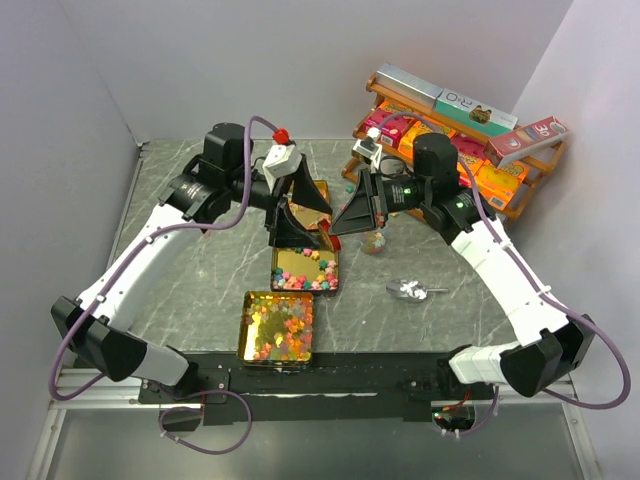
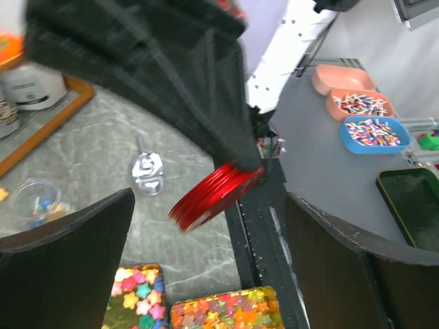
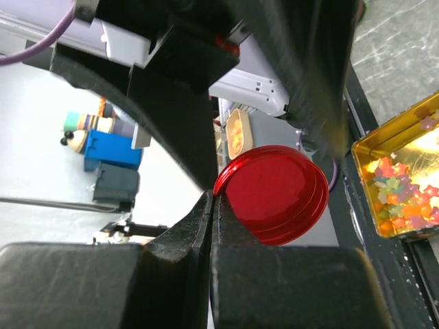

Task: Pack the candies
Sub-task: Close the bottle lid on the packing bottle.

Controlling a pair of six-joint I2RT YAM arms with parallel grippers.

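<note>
Top external shows the candies (image 1: 282, 325) in gold tins (image 1: 243, 330), at 6 o'clock from the left end effector (image 2: 209, 226), which is wide open. The right end effector (image 3: 211, 205) pinches the red lid (image 3: 274, 195) only by its edge, so it may slip and fall

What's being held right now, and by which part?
The right pincer grips the red lid by its rim; the left pincer is open and empty.

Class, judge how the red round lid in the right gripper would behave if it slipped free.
The red lid looks rigid: pinched only at its rim by the right gripper, it shows no sag. Glossy, so probably slippery in that narrow grip. A flat disc, it might roll on edge if dropped.
</note>
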